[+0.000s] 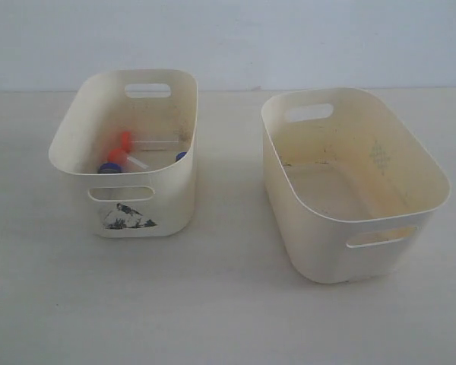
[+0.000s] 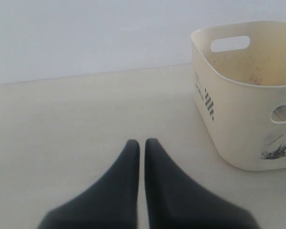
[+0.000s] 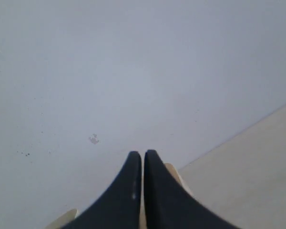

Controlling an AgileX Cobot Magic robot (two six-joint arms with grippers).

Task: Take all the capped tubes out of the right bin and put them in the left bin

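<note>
Watch the right gripper [image 3: 143, 155]: its jaws are pressed together on nothing, and a cream edge shows close behind its fingers in the wrist view, so a careless drop from here could catch a tub rim and tip the light container. The left gripper [image 2: 142, 143], likewise closed and empty, hangs over bare table [image 1: 228, 319] near the left bin [image 1: 178, 182], and a sideways swing could knock it. The capped tubes [image 1: 121, 156] lie heaped on that bin's floor, left of centre in the exterior view: clear-whitish bodies, two orange caps, dark blue caps low in the heap and toward its right wall. The right bin [image 1: 319, 251], right of centre, shows no tube, though its front wall hides a strip of floor.
</note>
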